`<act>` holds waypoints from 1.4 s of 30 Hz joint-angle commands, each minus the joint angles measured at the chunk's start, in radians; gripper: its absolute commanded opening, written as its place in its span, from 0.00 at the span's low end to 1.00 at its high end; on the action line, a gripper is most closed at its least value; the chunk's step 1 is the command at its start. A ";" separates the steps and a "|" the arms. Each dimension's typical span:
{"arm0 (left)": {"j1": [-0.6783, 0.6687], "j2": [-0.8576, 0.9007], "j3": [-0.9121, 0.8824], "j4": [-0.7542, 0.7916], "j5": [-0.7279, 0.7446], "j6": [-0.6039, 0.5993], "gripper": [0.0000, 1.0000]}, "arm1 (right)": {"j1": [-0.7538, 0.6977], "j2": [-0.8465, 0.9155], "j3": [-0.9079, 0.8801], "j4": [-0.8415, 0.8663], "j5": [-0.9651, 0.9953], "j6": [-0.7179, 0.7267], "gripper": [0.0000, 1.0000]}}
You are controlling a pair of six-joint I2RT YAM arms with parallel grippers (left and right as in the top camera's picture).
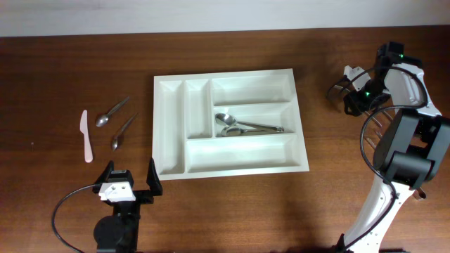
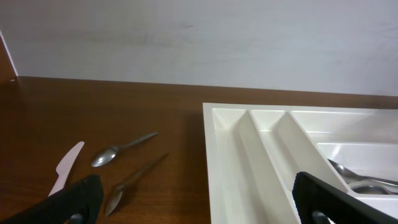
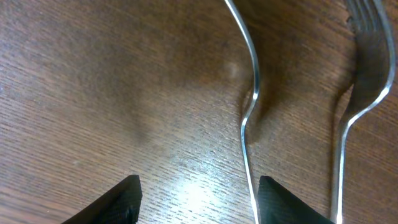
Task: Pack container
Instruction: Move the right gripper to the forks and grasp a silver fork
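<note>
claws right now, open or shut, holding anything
Left claw: open, holding nothing.
Right claw: open, holding nothing.

**Both hands open, arms set well apart**

My left hand (image 1: 131,177) sits at the near left. The left arm (image 1: 116,226) is folded short behind it, and the wrist is held level so its camera looks flat ahead. Its two black fingers (image 2: 78,200) stand wide apart with nothing between them. My right arm (image 1: 404,137) rises from the near right corner and reaches toward the far right. There the right hand (image 1: 351,88) tips steeply downward. Its fingers (image 3: 124,196) are parted too, and I have nothing gripped on either side.
</note>
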 commanded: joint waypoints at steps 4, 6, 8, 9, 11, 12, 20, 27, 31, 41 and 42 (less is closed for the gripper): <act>0.007 -0.004 -0.006 0.001 0.011 0.002 0.99 | -0.006 0.011 -0.008 0.048 -0.003 -0.008 0.61; 0.007 -0.004 -0.006 0.001 0.011 0.002 0.99 | -0.006 0.011 -0.008 0.063 -0.003 -0.008 0.61; 0.007 -0.004 -0.006 0.001 0.011 0.002 0.99 | -0.006 0.011 -0.008 0.077 -0.003 -0.008 0.61; 0.007 -0.004 -0.006 0.001 0.011 0.002 0.99 | -0.006 0.011 -0.008 0.080 -0.003 -0.008 0.61; 0.007 -0.004 -0.006 0.001 0.011 0.002 0.99 | -0.006 0.011 -0.008 0.080 -0.003 -0.012 0.60; 0.007 -0.004 -0.006 0.001 0.011 0.002 0.99 | -0.006 0.011 -0.008 0.080 -0.003 -0.012 0.60; 0.007 -0.004 -0.006 0.001 0.011 0.002 0.99 | -0.006 0.057 -0.008 0.087 -0.006 -0.037 0.60; 0.007 -0.004 -0.006 0.001 0.011 0.002 0.99 | -0.006 0.099 -0.008 0.089 -0.006 -0.037 0.36; 0.007 -0.004 -0.006 0.001 0.011 0.002 0.99 | -0.005 0.098 -0.001 0.092 0.018 -0.008 0.04; 0.007 -0.004 -0.006 0.001 0.011 0.002 0.99 | 0.072 0.070 0.274 -0.004 0.004 0.022 0.04; 0.007 -0.004 -0.006 0.001 0.011 0.002 0.99 | 0.090 0.068 0.325 -0.025 -0.011 0.018 0.04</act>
